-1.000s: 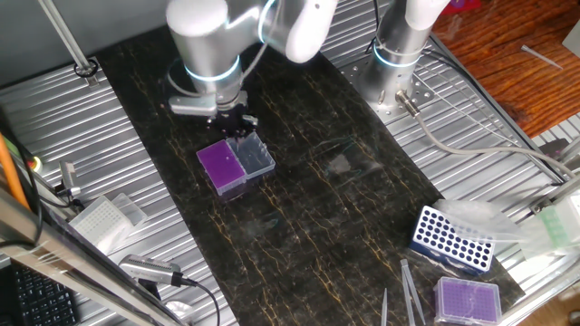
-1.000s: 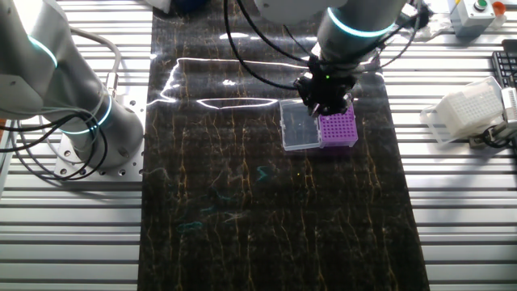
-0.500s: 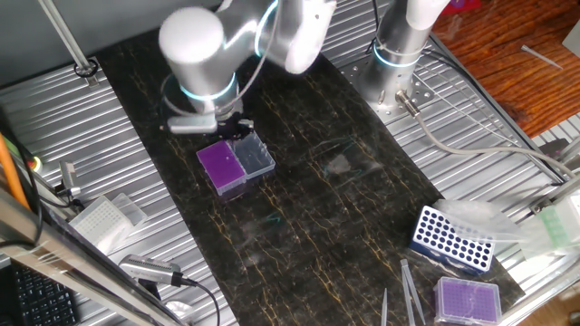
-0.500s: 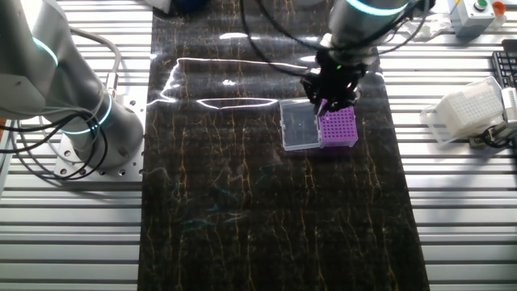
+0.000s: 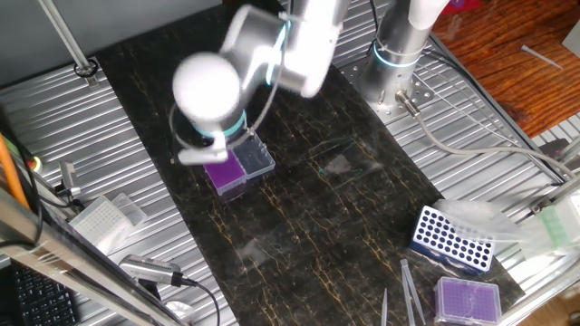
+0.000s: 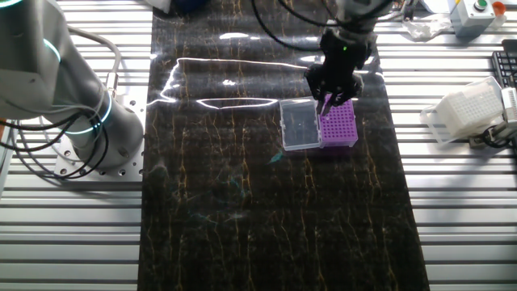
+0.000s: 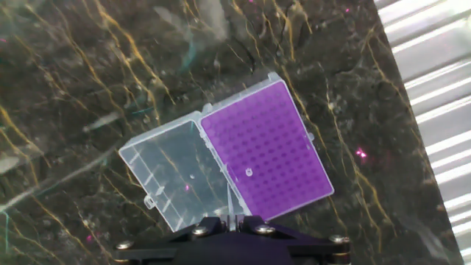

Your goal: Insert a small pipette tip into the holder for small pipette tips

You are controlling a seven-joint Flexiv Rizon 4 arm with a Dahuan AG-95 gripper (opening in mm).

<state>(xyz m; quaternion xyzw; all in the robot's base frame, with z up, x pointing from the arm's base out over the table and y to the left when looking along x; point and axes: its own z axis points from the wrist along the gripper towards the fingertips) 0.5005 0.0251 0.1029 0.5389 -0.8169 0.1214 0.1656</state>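
The holder for small pipette tips [image 7: 266,146] lies on the dark mat, its vivid purple grid facing up and its clear lid [image 7: 171,179] folded open to the left. My gripper [image 7: 234,218] hangs above the holder's near edge, shut on a small pipette tip [image 7: 232,200], a thin clear cone pointing down between the fingers at the seam of lid and grid. From the other fixed view the gripper [image 6: 329,97] hovers over the holder [image 6: 341,128] beside the lid [image 6: 298,125]. In one fixed view my blurred arm covers the gripper, with the holder [image 5: 225,172] just below it.
A blue rack with round holes [image 5: 450,238], a paler purple box [image 5: 467,299] and tweezers [image 5: 410,290] lie at the mat's near right corner. A white tip box [image 6: 467,111] sits on the metal table. A second arm's base [image 6: 77,121] stands beside the mat.
My arm has turned at the wrist over the holder and is blurred with motion. The gripper has stayed above the seam of lid and grid, still holding the tip.
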